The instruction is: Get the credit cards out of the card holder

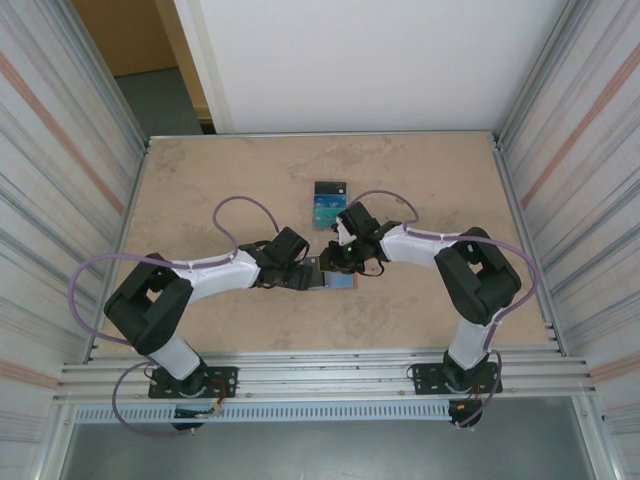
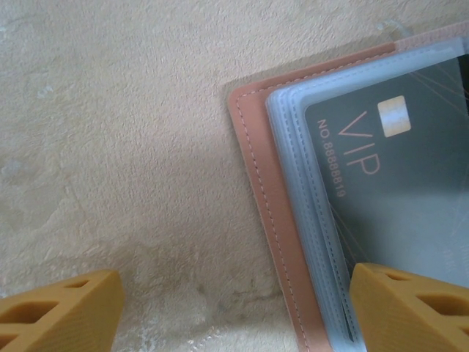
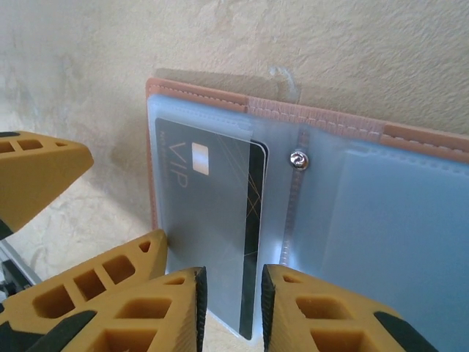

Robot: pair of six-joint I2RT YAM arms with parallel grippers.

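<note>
The card holder (image 1: 332,279) lies open on the table between both grippers, reddish-brown leather (image 2: 271,220) with pale blue pockets (image 3: 381,220). A black VIP credit card (image 3: 212,213) sits in the left pocket (image 2: 396,191), its long edge poking out toward the spine. My right gripper (image 3: 231,304) straddles that exposed edge, jaws narrowly apart with gaps on both sides. My left gripper (image 2: 234,315) is wide open at the holder's outer edge, one finger (image 2: 410,304) over the pocket and the other over bare table. Two blue-teal credit cards (image 1: 328,203) lie on the table behind the holder.
The beige table (image 1: 230,180) is walled by ribbed metal panels left and right, with a rail along the near edge. The left gripper's yellow fingers (image 3: 44,176) stand close beside my right fingers.
</note>
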